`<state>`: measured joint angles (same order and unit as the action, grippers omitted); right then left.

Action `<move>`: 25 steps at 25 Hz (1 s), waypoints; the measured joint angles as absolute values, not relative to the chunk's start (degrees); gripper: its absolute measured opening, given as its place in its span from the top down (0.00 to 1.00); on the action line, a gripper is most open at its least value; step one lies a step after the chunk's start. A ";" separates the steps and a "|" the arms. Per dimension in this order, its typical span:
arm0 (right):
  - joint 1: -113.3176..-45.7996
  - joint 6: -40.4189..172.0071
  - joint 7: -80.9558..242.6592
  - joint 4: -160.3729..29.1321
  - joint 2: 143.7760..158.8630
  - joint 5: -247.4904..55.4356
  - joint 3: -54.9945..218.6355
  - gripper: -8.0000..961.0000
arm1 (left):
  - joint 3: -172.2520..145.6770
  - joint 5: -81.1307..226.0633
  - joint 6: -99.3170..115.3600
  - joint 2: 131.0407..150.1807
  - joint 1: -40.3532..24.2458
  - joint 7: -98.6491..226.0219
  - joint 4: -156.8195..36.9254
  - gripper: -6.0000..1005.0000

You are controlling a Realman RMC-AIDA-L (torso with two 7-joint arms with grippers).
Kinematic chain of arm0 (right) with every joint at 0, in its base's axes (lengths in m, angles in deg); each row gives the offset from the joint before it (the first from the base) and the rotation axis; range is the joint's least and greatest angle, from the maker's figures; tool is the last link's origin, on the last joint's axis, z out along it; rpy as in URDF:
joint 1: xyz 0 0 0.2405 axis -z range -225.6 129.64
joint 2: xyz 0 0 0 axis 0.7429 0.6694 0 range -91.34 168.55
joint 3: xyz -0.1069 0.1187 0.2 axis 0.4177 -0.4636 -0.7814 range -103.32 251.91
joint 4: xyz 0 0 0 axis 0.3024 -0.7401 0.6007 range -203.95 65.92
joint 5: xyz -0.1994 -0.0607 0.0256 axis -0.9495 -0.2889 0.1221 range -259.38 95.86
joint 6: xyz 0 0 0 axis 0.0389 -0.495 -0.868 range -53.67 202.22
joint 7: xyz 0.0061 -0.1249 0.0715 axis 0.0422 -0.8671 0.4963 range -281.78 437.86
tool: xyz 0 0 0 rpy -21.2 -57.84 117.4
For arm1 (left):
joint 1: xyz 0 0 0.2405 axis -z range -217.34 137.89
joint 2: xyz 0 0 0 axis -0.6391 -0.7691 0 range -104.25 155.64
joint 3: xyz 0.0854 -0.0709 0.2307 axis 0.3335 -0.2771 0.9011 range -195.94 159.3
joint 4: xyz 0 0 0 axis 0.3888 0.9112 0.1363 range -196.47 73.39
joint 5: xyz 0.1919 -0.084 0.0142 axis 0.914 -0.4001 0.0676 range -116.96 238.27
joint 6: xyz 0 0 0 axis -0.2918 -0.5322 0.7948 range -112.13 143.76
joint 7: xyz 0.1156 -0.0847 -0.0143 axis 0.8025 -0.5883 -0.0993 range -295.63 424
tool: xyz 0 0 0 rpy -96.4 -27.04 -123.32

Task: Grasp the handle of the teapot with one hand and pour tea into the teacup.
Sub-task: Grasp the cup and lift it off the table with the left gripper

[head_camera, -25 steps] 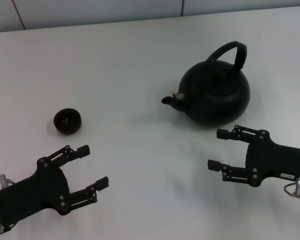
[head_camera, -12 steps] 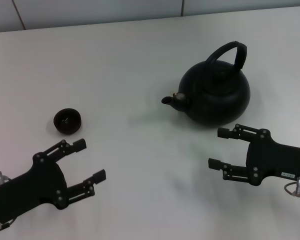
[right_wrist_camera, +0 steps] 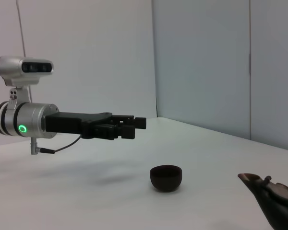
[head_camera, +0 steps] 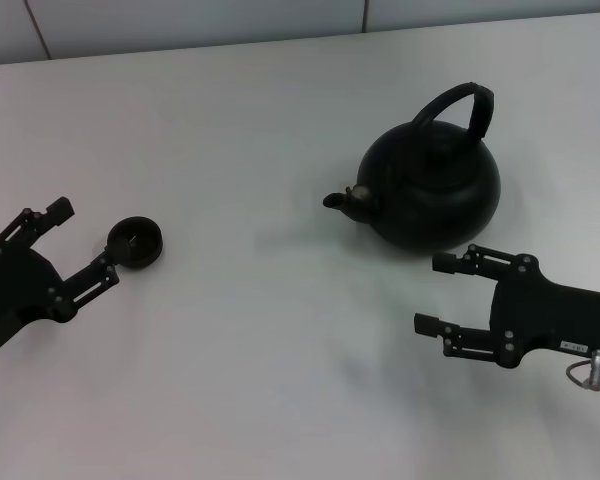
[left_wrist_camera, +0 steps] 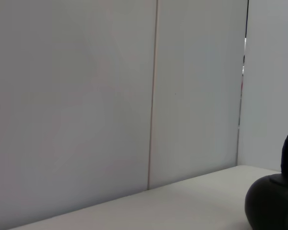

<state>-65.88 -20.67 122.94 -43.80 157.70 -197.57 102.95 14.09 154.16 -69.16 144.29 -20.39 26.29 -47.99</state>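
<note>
Since the earlier frame the left gripper (head_camera: 83,240) has swung up from the lower left of the head view to the left edge, its jaws apart and one fingertip just beside the teacup (head_camera: 135,243). The right gripper (head_camera: 437,294) sits at lower right, jaws apart, just below the teapot (head_camera: 430,185). The teapot stands upright on the white desk (head_camera: 260,350) at upper right, handle (head_camera: 460,105) arched over it and spout toward the teacup, well apart from it.
</note>
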 joint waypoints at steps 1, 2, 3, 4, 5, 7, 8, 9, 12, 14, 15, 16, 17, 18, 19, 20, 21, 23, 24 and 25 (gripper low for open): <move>-65.88 -20.67 122.95 -43.79 157.70 -197.52 102.94 0.21 | 14.07 154.03 -69.11 144.29 -20.37 26.86 -48.16 0.17; -65.88 -20.67 122.95 -43.79 157.70 -197.52 102.94 0.21 | 14.07 154.03 -69.11 144.29 -20.37 26.86 -48.16 0.17; -65.89 -20.67 122.94 -43.79 157.70 -197.45 102.95 0.21 | 14.05 153.99 -68.64 144.28 -20.33 27.19 -48.24 0.17; -65.89 -20.67 122.94 -43.79 157.70 -197.45 102.95 0.21 | 14.05 153.99 -68.64 144.28 -20.33 27.19 -48.24 0.17; -65.90 -20.68 122.94 -43.79 157.70 -197.41 102.95 0.21 | 14.08 153.96 -67.72 144.27 -20.26 27.35 -48.25 0.17; -65.92 -20.68 122.95 -43.79 157.70 -197.37 102.95 0.21 | 14.08 153.96 -67.72 144.27 -20.26 27.35 -48.25 0.17; -65.94 -20.68 122.94 -43.79 157.70 -197.35 102.95 0.21 | 14.28 153.96 -66.09 144.26 -20.14 27.75 -48.26 0.17; -65.96 -20.68 122.95 -43.79 157.70 -197.34 102.94 0.21 | 15.21 154.25 -62.99 144.25 -19.67 28.38 -48.26 0.17; -66.00 -20.67 122.95 -43.70 157.70 -197.33 102.95 0.21 | 19.46 154.32 -58.37 144.25 -19.28 28.67 -47.74 0.17; -66.00 -20.68 122.94 -43.62 157.70 -197.33 102.94 0.21 | 19.76 154.33 -58.06 144.26 -19.24 28.67 -47.74 0.17; -66.00 -20.68 122.94 -43.62 157.70 -197.33 102.94 0.21 | 19.78 154.32 -57.87 144.26 -19.21 28.67 -47.74 0.17; -66.00 -20.68 122.95 -43.61 157.70 -197.33 102.95 0.21 | 19.80 154.31 -57.45 144.27 -19.14 28.67 -47.74 0.17; -66.00 -20.67 122.95 -43.61 157.70 -197.33 102.95 0.21 | 19.80 154.31 -57.45 144.27 -19.14 28.67 -47.74 0.17; -66.00 -20.67 122.94 -43.61 157.70 -197.33 102.95 0.21 | 19.80 154.27 -56.89 144.30 -18.98 28.67 -47.79 0.17; -66.00 -20.67 122.94 -43.61 157.70 -197.33 102.95 0.21 | 19.80 154.27 -56.89 144.30 -18.98 28.67 -47.79 0.17; -66.00 -20.66 122.95 -43.61 157.70 -197.33 102.95 0.21 | 19.80 154.17 -56.04 144.32 -18.60 28.68 -47.94 0.17; -66.00 -20.65 122.94 -43.61 157.69 -197.33 102.95 0.21 | 19.79 154.15 -55.72 144.34 -18.43 28.69 -47.99 0.17; -66.00 -20.65 122.95 -43.61 157.70 -197.33 102.95 0.21 | 19.80 154.21 -54.70 144.41 -17.89 28.72 -48.15 0.17; -66.00 -20.65 122.95 -43.61 157.70 -197.33 102.95 0.21 | 19.80 154.21 -54.70 144.41 -17.89 28.72 -48.15 0.17; -66.05 -20.64 122.94 -43.61 157.70 -197.33 102.94 0.21 | 19.89 154.29 -53.59 144.50 -17.15 28.73 -48.50 0.17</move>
<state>-66.05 -20.64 122.94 -43.61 157.70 -197.33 102.94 19.89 154.29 -53.59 144.50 -17.15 28.73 -48.50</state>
